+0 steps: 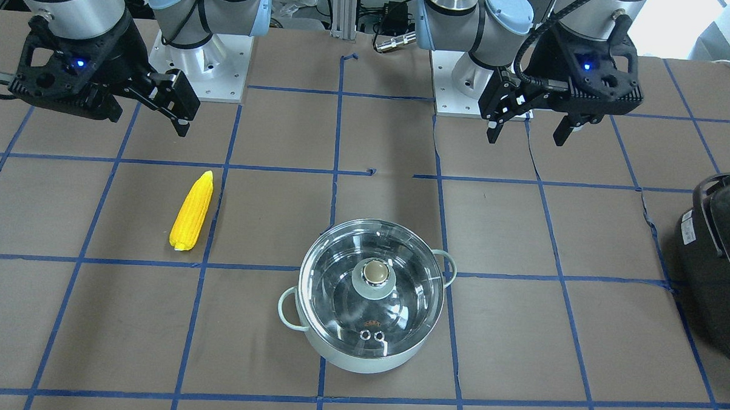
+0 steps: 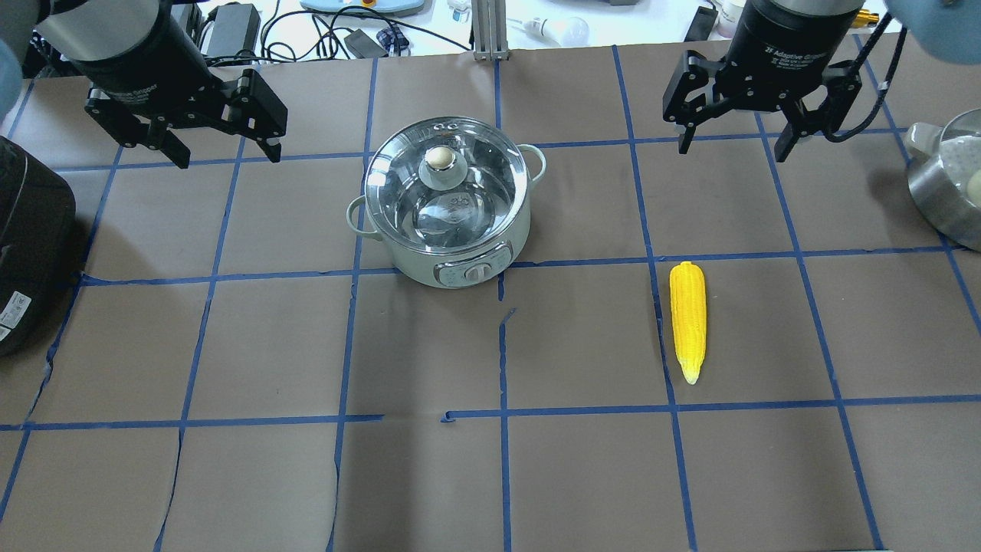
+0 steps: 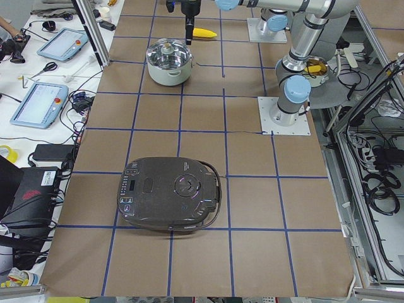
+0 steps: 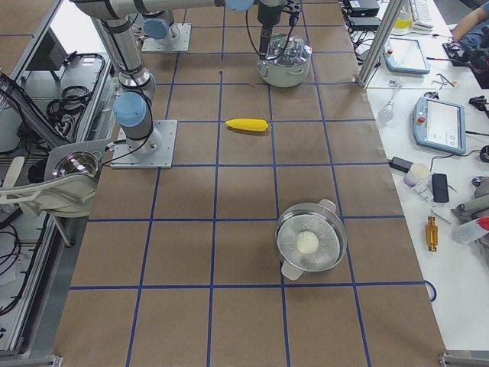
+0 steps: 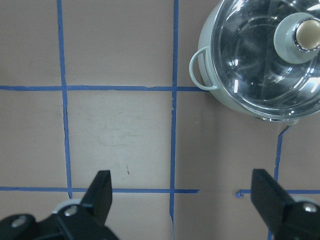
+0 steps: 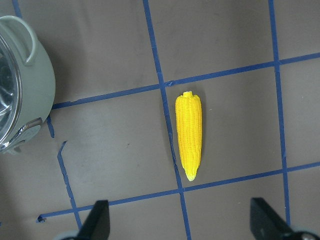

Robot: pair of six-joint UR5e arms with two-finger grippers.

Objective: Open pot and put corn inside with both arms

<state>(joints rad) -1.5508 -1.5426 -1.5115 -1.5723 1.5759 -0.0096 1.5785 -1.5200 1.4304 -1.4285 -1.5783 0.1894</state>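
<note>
The mint-green pot (image 2: pixel 429 268) stands mid-table with its clear glass lid (image 2: pixel 398 184) on and a pale knob (image 2: pixel 439 158) on top. It also shows in the front view (image 1: pixel 365 360) and the left wrist view (image 5: pixel 212 95). The yellow corn (image 2: pixel 687 320) lies flat on the table to the pot's right, also in the front view (image 1: pixel 192 211) and the right wrist view (image 6: pixel 189 136). My left gripper (image 2: pixel 226 149) hangs open and empty, left of the pot. My right gripper (image 2: pixel 732 146) hangs open and empty, beyond the corn.
A large black appliance (image 2: pixel 31 245) sits at the table's left end. An open steel pot with a white round thing inside sits at the right end. Blue tape lines grid the brown table (image 2: pixel 498 475).
</note>
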